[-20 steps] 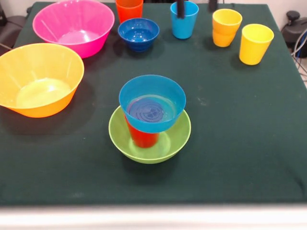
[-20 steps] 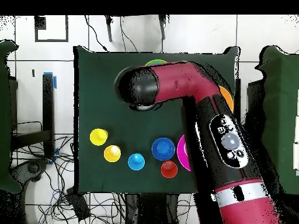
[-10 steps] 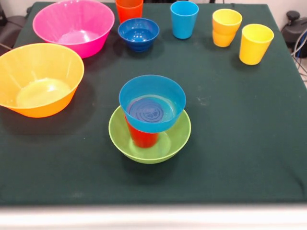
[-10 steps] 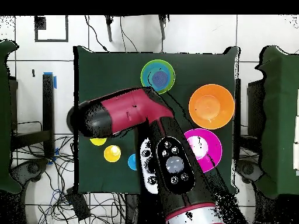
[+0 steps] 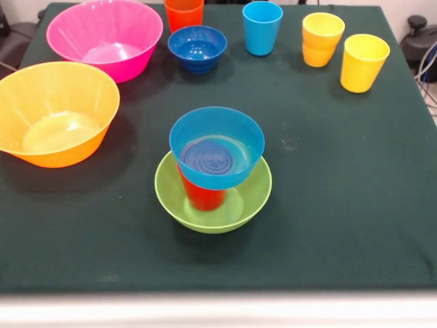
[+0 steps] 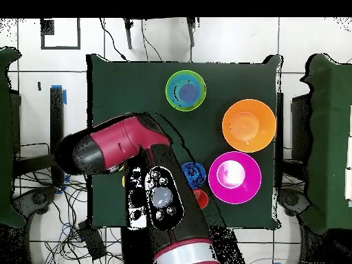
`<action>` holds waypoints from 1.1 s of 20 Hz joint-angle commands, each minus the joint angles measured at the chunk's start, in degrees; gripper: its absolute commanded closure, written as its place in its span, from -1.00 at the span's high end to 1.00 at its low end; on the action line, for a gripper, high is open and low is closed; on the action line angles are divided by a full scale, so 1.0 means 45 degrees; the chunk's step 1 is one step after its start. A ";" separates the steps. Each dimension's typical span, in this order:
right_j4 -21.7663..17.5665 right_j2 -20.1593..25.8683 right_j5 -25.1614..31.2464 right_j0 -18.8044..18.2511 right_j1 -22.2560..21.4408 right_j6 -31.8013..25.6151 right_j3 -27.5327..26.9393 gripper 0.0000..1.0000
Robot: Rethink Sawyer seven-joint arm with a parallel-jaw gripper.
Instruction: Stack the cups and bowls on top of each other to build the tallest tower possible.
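Note:
The tower stands mid-table: a green bowl (image 5: 239,205) holds an upright red cup (image 5: 203,196), and a light blue bowl (image 5: 217,147) rests upright on that cup, leaning slightly. From above the tower (image 6: 185,90) shows as nested rings. At the far edge stand an orange cup (image 5: 184,12), a dark blue bowl (image 5: 197,46), a light blue cup (image 5: 262,27) and two yellow cups (image 5: 322,39) (image 5: 364,63). The pink bowl (image 5: 102,31) and yellow-orange bowl (image 5: 54,113) sit at the left. The gripper is hidden under the red arm (image 6: 127,141) in the overhead view and absent from the front view.
In the overhead view the arm covers the row of cups near the robot's side, with its black end (image 6: 69,155) past the table's left edge. Cables lie on the floor around the dark green table (image 5: 341,205). A white strip runs along the table's near edge.
The arm has swung away from the tower to the table's left side in the overhead view. The dark tips seen at the front view's top edge one second ago are gone.

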 commanded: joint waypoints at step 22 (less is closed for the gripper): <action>-0.0391 -0.2002 -0.2882 0.0511 0.3238 0.1243 -0.0631 1.00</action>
